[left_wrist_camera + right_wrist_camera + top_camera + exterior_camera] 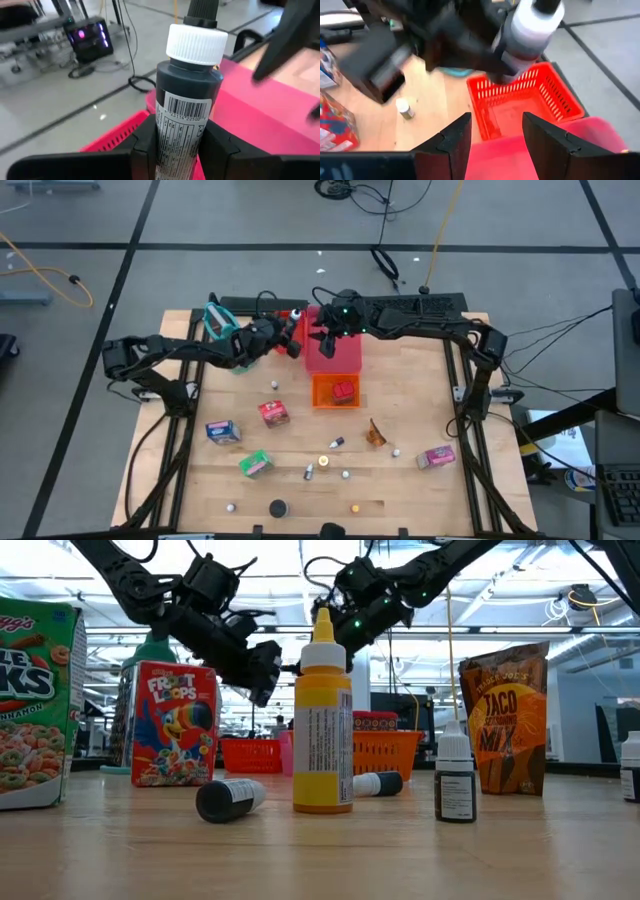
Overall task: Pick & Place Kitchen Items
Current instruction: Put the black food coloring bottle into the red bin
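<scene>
Kitchen items lie scattered over the lower half of the counter [420, 380] in the high view. One, a dark bottle [187, 107] with a white cap, is clamped in the left pincer [177, 142] above the red tray [525, 100], top centre. The right pincer [496, 132] hangs beside it over the pink tray [335, 358], fingers parted, holding nothing.

The counter [400, 480] is pale wood with visible grain, smooth and matt. The small dark bottle [187, 107] looks like glossy plastic with a ribbed white cap and paper label. Slatted plastic forms the red tray [527, 102]; the fingers [452, 145] are matt black.
</scene>
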Robot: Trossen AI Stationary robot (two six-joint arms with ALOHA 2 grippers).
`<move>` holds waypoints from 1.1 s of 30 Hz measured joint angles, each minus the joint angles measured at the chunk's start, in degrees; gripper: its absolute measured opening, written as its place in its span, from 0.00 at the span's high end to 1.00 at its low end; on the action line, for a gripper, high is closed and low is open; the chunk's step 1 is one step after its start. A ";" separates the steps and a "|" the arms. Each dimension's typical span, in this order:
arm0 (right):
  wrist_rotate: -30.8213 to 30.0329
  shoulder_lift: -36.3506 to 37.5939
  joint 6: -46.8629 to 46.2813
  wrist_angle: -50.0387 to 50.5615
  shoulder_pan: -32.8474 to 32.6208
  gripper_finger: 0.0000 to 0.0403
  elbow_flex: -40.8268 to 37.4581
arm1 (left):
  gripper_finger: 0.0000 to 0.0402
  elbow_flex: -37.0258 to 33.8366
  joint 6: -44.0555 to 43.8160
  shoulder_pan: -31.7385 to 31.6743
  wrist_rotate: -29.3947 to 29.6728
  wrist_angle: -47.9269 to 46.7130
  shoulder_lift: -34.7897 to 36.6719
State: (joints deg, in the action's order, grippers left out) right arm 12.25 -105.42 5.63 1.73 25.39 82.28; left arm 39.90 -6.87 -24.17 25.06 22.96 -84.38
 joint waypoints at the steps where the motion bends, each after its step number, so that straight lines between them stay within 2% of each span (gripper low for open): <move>1: -0.01 0.17 -0.02 0.03 0.06 0.58 0.16 | 0.75 0.00 -1.07 -0.58 -0.80 -0.46 -0.02; 13: -0.04 -0.01 -0.57 1.16 -2.76 0.58 0.11 | 0.75 0.00 -4.37 -4.21 -4.51 -1.18 -0.17; 20: -0.06 1.41 0.48 4.75 -6.08 0.58 0.11 | 0.75 0.07 -3.68 -6.76 -10.47 2.36 -4.84; 23: -0.15 3.73 0.45 7.91 -7.07 0.58 -0.83 | 0.73 0.04 -3.96 -7.41 -10.78 4.93 -7.35; 28: -0.13 7.27 0.43 8.45 -8.55 0.58 -3.88 | 0.70 0.05 -4.53 -7.74 -11.49 10.50 -10.88; 30: -0.28 7.86 0.61 5.14 -9.30 0.58 -4.62 | 0.69 0.04 -4.98 -7.73 -11.58 11.20 -11.88; 33: -0.24 11.66 0.67 7.23 -9.66 0.58 -7.17 | 0.69 0.07 -5.44 -7.80 -11.52 12.65 -13.57</move>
State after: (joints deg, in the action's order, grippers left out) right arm 12.01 -93.76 6.31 8.96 15.73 75.11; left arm 39.97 -12.31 -31.97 13.54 35.62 -97.95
